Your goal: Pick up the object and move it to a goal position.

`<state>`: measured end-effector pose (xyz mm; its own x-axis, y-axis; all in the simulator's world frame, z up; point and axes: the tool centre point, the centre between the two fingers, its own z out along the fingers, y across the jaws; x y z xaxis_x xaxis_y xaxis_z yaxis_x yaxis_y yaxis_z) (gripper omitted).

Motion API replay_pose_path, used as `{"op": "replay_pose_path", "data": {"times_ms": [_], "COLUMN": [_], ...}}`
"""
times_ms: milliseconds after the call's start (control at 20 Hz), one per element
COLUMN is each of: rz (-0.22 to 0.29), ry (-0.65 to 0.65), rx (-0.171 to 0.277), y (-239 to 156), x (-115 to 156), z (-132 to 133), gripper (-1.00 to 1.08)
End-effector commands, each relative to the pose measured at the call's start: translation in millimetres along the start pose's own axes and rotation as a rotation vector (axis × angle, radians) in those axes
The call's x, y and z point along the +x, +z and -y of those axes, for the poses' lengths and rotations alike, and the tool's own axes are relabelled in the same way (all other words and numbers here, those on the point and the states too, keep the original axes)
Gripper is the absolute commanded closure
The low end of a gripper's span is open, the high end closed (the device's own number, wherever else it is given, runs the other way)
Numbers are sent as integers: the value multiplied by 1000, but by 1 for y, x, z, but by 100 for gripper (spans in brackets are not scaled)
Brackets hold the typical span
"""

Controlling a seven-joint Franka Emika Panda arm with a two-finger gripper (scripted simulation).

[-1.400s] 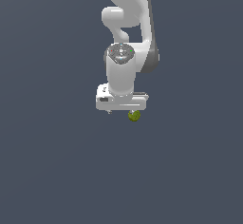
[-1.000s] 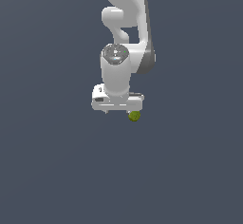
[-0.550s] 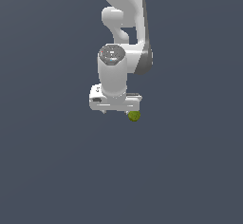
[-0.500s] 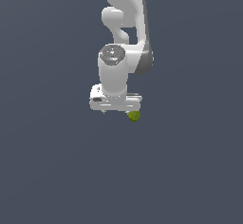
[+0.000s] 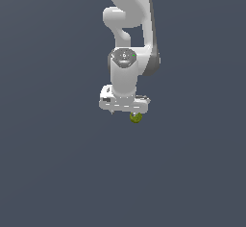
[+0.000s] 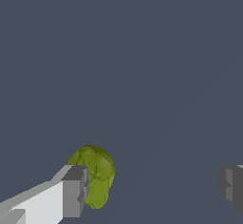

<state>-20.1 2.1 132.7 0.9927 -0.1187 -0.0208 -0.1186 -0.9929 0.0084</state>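
In the exterior view the white arm (image 5: 129,38) reaches down over the plain dark grey surface (image 5: 57,163), and the yellow-green ball (image 5: 136,118) sits just under the gripper (image 5: 124,107), toward the exterior view's right end of it. In the wrist view the fingers (image 6: 73,192) stand wide apart; the ball (image 6: 95,173) lies right beside one fingertip, partly hidden behind it, not between the two.

- White Franka arm (image 5: 126,72) reaches down from the top of the exterior view.
- White two-finger gripper (image 5: 124,111) hangs at its lower end, jaws spread wide.
- Small mottled yellow-green ball (image 5: 136,118) under the gripper's exterior-view right end.
- Wrist view: ball (image 6: 96,174) just beside one finger (image 6: 73,191), well apart from the other (image 6: 231,185).
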Motion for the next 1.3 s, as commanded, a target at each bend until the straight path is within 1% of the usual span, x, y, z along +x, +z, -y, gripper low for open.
{"op": "replay_pose_path", "data": {"times_ms": [0, 300, 600, 900, 1250], "rz": [-3, -11, -16, -19, -19], "ry": [33, 128, 198, 236, 240], "rx": [1, 5, 8, 10, 11], "y": [6, 23, 35, 41, 44], "x": [-8, -31, -50, -60, -62], "z": [10, 37, 55, 63, 65], "gripper": [-92, -92, -92, -92, -92]}}
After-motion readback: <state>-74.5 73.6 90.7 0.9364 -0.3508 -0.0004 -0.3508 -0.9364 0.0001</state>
